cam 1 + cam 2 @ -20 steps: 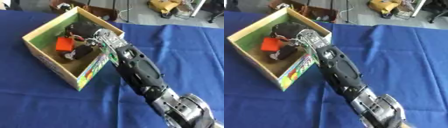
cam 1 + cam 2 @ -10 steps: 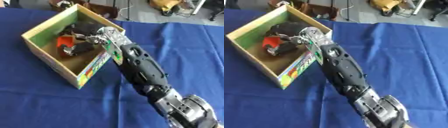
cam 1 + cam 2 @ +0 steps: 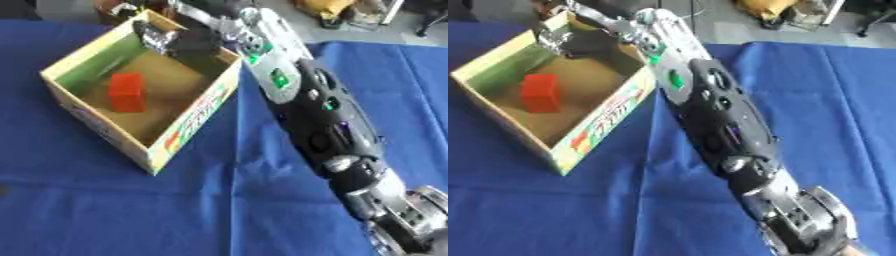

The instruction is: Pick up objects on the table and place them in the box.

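The right hand (image 3: pixel 188 37) is open and empty at the far corner of the cardboard box (image 3: pixel 188 125). Left of it, a red block (image 3: pixel 127 91) lies on the brown floor. Wrinkled blue cloth (image 3: pixel 87 200) spreads open around the box's printed front wall.

Table covering (image 3: pixel 105 210): blue cloth, matt, lightly creased. Box (image 3: pixel 188 127): cardboard, green walls and brown floor inside (outer wall glossy, printed in colour). Block (image 3: pixel 127 92) in the box: red, smooth, matt. Right arm (image 3: pixel 319 115): black plastic shell, glossy, with silver metal-looking joints toward the lower right corner.
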`<act>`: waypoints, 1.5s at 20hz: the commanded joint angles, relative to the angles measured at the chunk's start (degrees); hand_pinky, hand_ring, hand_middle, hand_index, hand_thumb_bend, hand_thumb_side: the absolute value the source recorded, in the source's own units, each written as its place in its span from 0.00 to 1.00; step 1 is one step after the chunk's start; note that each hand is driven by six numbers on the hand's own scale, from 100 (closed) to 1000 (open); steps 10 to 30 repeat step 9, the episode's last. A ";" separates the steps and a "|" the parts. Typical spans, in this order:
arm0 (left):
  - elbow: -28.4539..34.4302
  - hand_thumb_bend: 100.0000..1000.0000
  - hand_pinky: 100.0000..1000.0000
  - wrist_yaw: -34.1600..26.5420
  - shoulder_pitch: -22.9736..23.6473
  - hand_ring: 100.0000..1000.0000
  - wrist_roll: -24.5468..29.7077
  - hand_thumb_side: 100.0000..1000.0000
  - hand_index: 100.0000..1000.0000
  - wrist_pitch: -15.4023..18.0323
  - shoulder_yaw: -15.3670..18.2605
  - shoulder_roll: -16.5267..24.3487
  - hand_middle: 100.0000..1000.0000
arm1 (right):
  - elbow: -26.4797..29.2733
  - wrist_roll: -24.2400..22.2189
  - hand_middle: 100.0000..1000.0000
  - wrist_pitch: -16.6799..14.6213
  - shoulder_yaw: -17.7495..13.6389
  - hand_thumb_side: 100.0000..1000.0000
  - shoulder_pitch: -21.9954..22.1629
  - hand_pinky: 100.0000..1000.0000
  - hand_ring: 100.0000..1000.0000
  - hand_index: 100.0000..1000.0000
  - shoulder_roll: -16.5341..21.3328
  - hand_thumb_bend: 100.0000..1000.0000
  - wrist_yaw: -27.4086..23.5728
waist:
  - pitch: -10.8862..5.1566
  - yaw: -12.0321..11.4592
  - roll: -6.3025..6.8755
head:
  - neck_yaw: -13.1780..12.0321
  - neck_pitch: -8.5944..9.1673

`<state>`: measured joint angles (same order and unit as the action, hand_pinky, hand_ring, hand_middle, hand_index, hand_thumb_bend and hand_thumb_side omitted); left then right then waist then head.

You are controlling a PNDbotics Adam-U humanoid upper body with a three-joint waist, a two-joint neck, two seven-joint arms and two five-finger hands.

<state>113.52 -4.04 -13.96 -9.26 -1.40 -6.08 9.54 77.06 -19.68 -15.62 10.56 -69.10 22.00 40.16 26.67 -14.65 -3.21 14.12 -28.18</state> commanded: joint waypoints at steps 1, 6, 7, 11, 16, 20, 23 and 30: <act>1.07 0.00 0.58 0.25 0.27 0.91 -0.17 1.00 0.68 0.00 0.56 0.12 0.80 | 10.20 2.89 0.73 4.37 -1.17 0.68 2.20 0.86 0.85 0.84 4.43 0.00 -7.54 | -2.23 0.68 0.84 | -0.85 -0.83; 1.07 0.00 0.58 0.33 0.96 0.91 -0.62 1.00 0.68 -0.03 0.92 -0.10 0.80 | 22.75 8.91 0.41 11.49 -3.86 0.12 10.21 0.55 0.50 0.62 8.61 0.00 -11.48 | -3.22 2.86 1.96 | -2.13 -1.51; 1.07 0.00 0.58 0.33 1.07 0.91 -0.74 1.00 0.68 -0.01 1.00 -0.16 0.80 | 25.72 10.41 0.40 12.44 -4.53 0.12 12.67 0.54 0.49 0.61 9.58 0.00 -11.69 | -3.40 3.35 2.22 | -2.55 -1.58; 1.07 0.00 0.58 0.35 1.20 0.91 -0.91 1.00 0.68 0.01 1.10 -0.29 0.80 | 30.59 12.86 0.38 13.81 -5.50 0.14 16.95 0.53 0.47 0.59 10.88 0.00 -12.10 | -3.65 4.13 2.64 | -3.06 -1.64; 1.07 0.00 0.58 0.35 1.20 0.91 -0.91 1.00 0.68 0.01 1.10 -0.29 0.80 | 30.59 12.86 0.38 13.81 -5.50 0.14 16.95 0.53 0.47 0.59 10.88 0.00 -12.10 | -3.65 4.13 2.64 | -3.06 -1.64; 1.07 0.00 0.58 0.35 1.20 0.91 -0.91 1.00 0.68 0.01 1.10 -0.29 0.80 | 30.59 12.86 0.38 13.81 -5.50 0.14 16.95 0.53 0.47 0.59 10.88 0.00 -12.10 | -3.65 4.13 2.64 | -3.06 -1.64; 1.07 0.00 0.58 0.35 1.20 0.91 -0.91 1.00 0.68 0.01 1.10 -0.29 0.80 | 30.59 12.86 0.38 13.81 -5.50 0.14 16.95 0.53 0.47 0.59 10.88 0.00 -12.10 | -3.65 4.13 2.64 | -3.06 -1.64; 1.07 0.00 0.58 0.35 1.20 0.91 -0.91 1.00 0.68 0.01 1.10 -0.29 0.80 | 30.59 12.86 0.38 13.81 -5.50 0.14 16.95 0.53 0.47 0.59 10.88 0.00 -12.10 | -3.65 4.13 2.64 | -3.06 -1.64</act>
